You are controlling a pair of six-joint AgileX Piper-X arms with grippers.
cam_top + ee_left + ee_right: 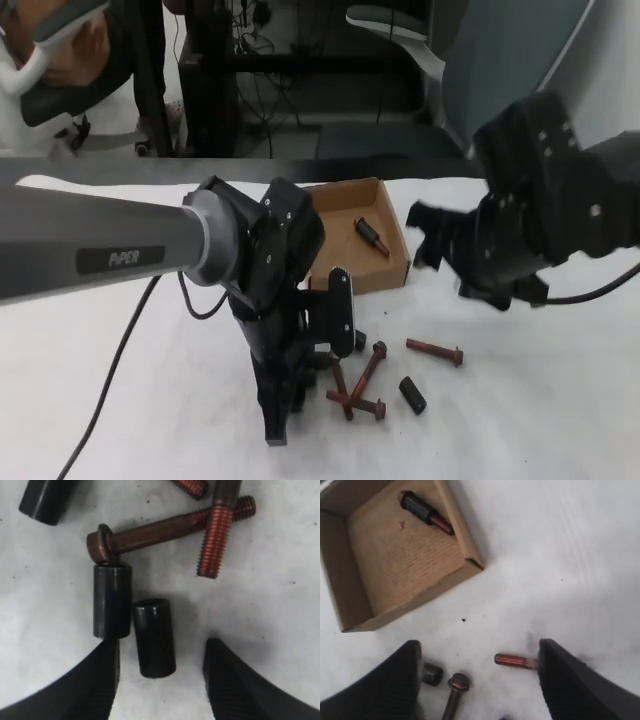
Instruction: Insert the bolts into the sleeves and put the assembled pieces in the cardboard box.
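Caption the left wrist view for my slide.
Left end effector open around a black sleeve, second sleeve and a bolt just ahead.

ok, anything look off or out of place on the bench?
Nothing damaged or spilled. Three loose bolts lie crossed. Two black sleeves lie side by side: one between the fingers of the open left gripper, the other right at one fingertip, so closing might catch both. One assembled piece sits in the cardboard box.

high from behind; wrists close, downward; box (340, 248) (405, 555) shared
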